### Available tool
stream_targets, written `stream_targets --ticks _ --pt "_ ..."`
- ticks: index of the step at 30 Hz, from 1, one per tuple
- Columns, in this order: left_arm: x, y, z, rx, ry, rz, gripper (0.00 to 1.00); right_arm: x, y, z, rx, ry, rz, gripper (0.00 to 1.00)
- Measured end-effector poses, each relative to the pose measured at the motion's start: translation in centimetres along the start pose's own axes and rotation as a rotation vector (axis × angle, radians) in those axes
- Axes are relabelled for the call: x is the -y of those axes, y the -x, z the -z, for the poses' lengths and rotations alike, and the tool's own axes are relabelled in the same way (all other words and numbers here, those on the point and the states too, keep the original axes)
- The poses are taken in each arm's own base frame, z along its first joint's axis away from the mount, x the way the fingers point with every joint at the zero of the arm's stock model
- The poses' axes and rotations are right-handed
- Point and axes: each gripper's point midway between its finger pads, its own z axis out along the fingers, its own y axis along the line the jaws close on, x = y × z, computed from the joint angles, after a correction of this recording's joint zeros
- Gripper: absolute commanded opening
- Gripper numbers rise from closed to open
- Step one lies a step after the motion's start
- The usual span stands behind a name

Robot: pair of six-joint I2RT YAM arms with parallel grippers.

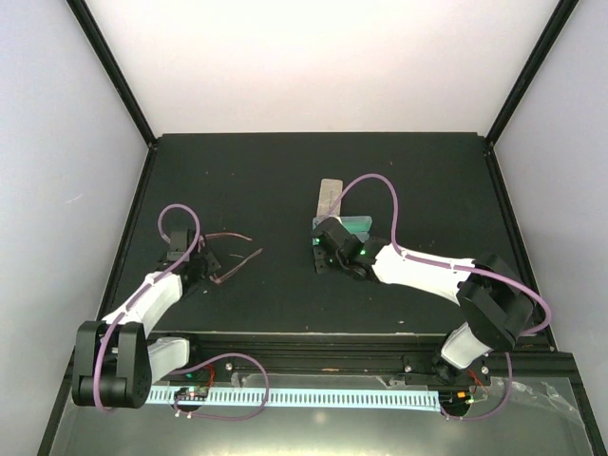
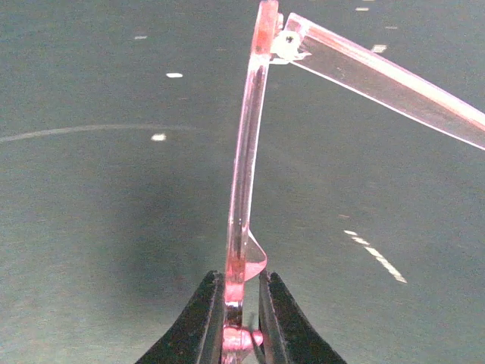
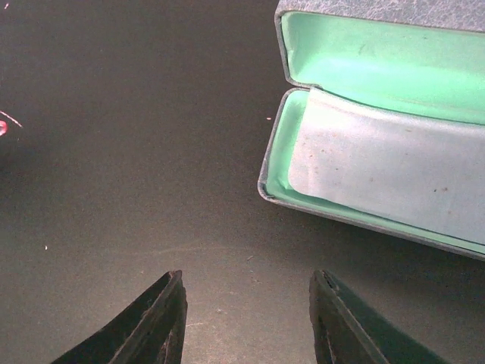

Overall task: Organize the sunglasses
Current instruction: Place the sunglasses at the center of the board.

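While the black jaws of the left gripper (image 2: pixel 241 303) pinch the thin, translucent pink plastic sunglasses (image 2: pixel 244 174) by the frame over a matte dark surface (image 3: pixel 114 152), the right gripper (image 3: pixel 246 292) holds its jaws wide apart near an open, grey, textured case (image 3: pixel 364 61), its mint-green lining cradling a pale flat cloth (image 3: pixel 379 167).

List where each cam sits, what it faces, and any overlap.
Top external: above and behind the bases, looking down on the table; both arms show.
Left wrist: on the left arm, looking along the left tool, shut on the pink glasses.
Right wrist: on the right arm, facing the open case and cloth past the open right tool.
Shared: top also shows glasses and case.
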Motion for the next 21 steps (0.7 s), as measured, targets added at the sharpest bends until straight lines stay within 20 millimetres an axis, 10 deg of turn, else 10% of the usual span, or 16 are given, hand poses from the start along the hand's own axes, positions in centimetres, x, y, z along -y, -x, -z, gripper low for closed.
stream_targets --ticks 8,21 --pt "3.8 -1.0 0.7 -0.069 -0.181 -0.063 0.05 -0.3 0.4 0.5 0.011 0.019 -0.015 0.46" --pt "2.9 -4.3 -0.8 -0.181 -0.073 -0.162 0.28 -0.4 0.1 0.5 0.004 0.028 -0.021 0.46"
